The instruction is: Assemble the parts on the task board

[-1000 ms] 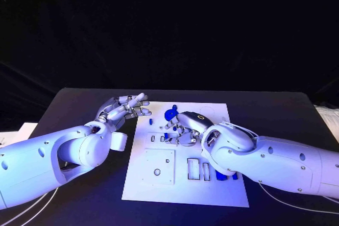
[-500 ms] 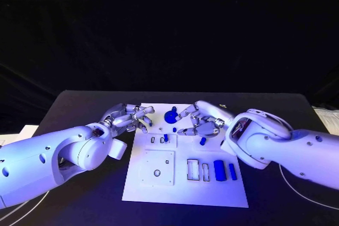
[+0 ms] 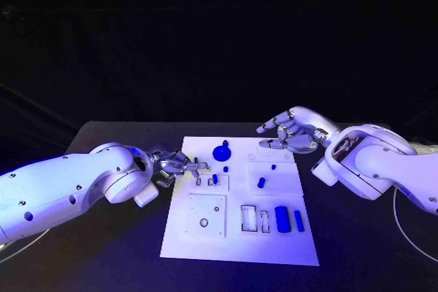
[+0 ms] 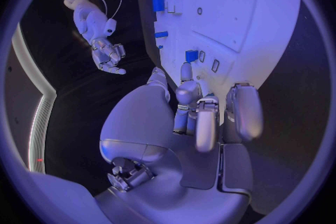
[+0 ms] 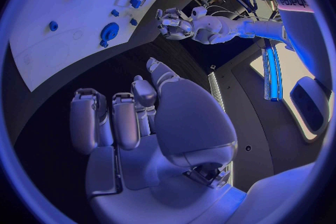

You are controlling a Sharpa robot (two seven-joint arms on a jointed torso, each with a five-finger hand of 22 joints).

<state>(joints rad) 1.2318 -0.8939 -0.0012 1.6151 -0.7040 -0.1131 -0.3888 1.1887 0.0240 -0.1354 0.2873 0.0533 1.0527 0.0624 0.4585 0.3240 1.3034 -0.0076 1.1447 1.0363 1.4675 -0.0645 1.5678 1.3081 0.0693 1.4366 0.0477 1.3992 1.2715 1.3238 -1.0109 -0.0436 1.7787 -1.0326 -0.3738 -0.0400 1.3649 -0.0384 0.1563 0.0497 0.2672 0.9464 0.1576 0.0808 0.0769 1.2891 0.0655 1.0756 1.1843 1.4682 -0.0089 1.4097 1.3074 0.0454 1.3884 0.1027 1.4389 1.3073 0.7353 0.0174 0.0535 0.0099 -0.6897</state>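
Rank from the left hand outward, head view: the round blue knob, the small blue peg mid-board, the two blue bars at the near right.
From the left hand:
1. Round blue knob, toward the board's far edge, nearest.
2. Small blue peg, mid-board, right of centre.
3. Two blue bars, near right corner, farthest.

Both arms wear smooth, rounded white shells dotted with small dark screws. The left arm [image 3: 73,184] is bulbous near the wrist, and a thin pale cable trails beneath it. The right arm [image 3: 383,165] carries a dark oval panel with red markings. The left hand [image 3: 173,165] and right hand [image 3: 290,130] are silver metal, segmented, with pale rounded fingertip pads [image 4: 241,112].
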